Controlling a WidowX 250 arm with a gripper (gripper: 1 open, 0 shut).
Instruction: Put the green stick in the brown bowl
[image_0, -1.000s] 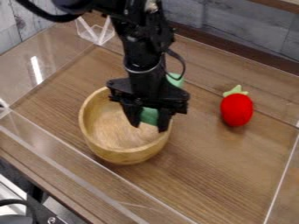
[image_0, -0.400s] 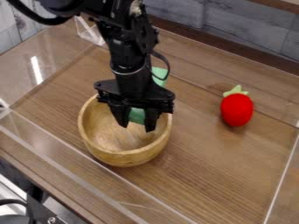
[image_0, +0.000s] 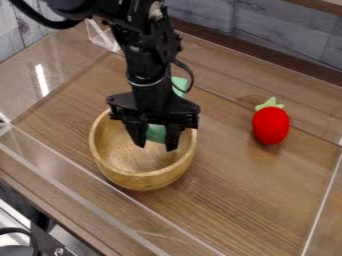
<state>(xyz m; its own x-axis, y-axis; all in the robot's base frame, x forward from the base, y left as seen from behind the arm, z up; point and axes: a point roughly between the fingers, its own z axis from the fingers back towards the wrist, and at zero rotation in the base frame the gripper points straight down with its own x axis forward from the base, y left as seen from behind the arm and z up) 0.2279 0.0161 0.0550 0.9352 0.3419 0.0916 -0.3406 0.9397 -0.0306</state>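
- Green stick (image_0: 160, 131) pinched in the claw (image_0: 155, 136), hanging inside the rim of the brown bowl (image_0: 118, 166), toward its far right wall.
- Claw narrow, closed on the stick; fingers pointing straight down into the bowl.
- Compared with a second ago: arm and claw shifted left, from over the bowl's right edge to nearer its middle; bowl not visibly nudged left.
- Over the last fraction of a second: no visible change, claw parked in place.
- Meaning for the task: carry phase looks finished, stick already above the bowl's hollow; only the release appears left.
- Cannot tell whether the stick's lower end touches the bowl floor.
- Red strawberry toy (image_0: 271, 124) well apart on the surface (image_0: 254, 200), out of the way.
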